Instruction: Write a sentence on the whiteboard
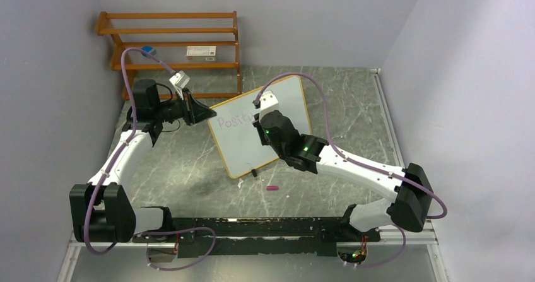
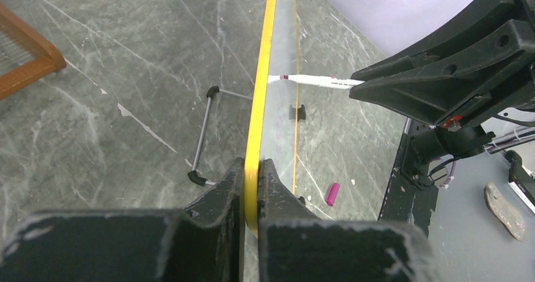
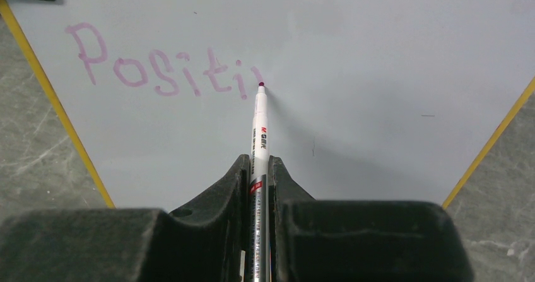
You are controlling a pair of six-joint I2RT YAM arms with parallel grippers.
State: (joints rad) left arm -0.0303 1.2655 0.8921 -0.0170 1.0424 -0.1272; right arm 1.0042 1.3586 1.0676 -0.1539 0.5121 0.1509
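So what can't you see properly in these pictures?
- Top view: the end of the sentence is hidden behind the right arm.
- Top view: the label on the box on the shelf is too small to read.
- Left wrist view: the whiteboard is edge-on, so its writing is unreadable.
- Right wrist view: the marker has its back end hidden inside the right gripper.

Left gripper (image 2: 252, 168): both fingers clamped on the yellow edge of the whiteboard (image 2: 262, 74), which is seen edge-on and runs up the middle of the view. Right gripper (image 2: 357, 86): enters from the right, closed on a white marker (image 2: 309, 80); the marker tip touches the board face. A wire stand (image 2: 205, 130) juts from the board's back. A pink cap (image 2: 332, 193) lies on the grey marbled table (image 2: 113, 55). A wooden shelf (image 2: 25, 61) corner shows far left.
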